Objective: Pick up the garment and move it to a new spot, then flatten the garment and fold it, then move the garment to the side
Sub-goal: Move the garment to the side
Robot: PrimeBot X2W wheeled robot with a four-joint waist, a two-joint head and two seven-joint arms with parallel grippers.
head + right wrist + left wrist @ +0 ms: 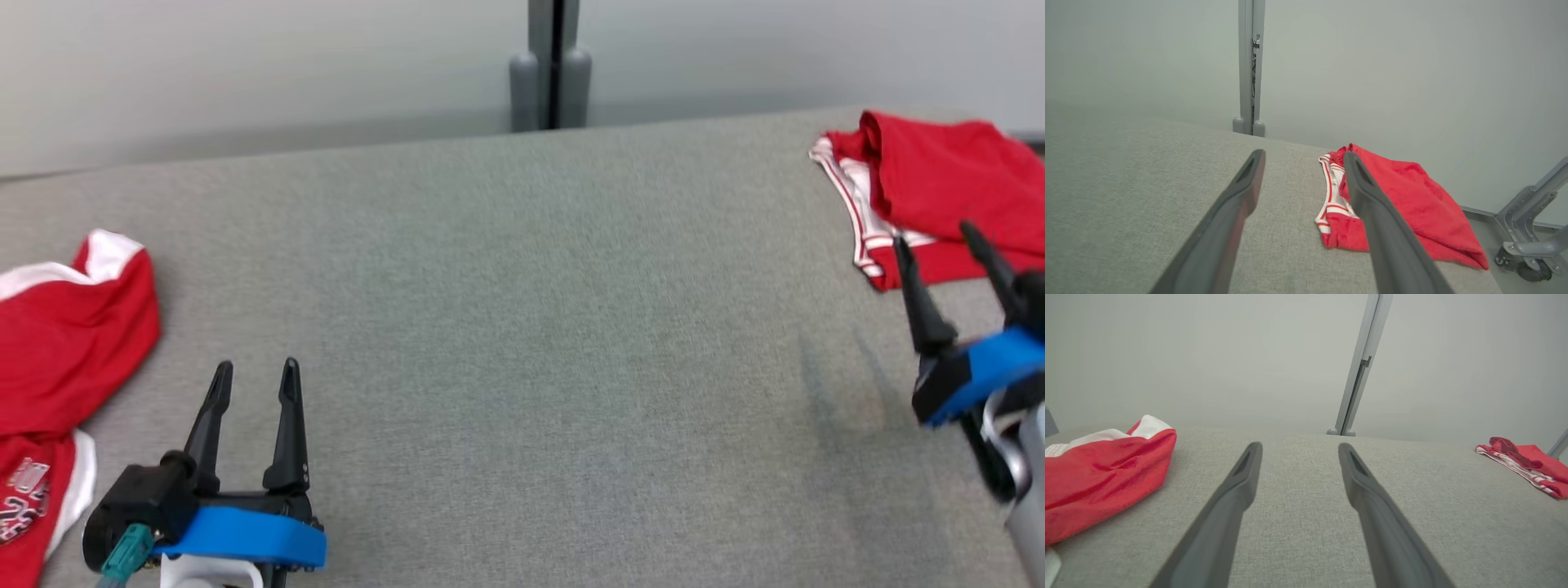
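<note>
A folded red garment (pixel 947 180) with white striped trim lies flat at the table's far right; it also appears in the right wrist view (pixel 1412 196) and small in the left wrist view (pixel 1527 461). My right gripper (pixel 933 235) is open just in front of its near edge, fingers apart with nothing between them (pixel 1303 154). My left gripper (pixel 255 371) stands open at the lower left over bare cloth (pixel 1299 447). To its left lies a crumpled red and white garment (pixel 65 351) (pixel 1106 469), apart from the fingers.
The grey fabric table top (pixel 522 327) stretches between the two garments. A grey post (pixel 555 65) rises behind the far edge against a pale wall. Past the table's right edge stands a grey wheeled frame (pixel 1531 249).
</note>
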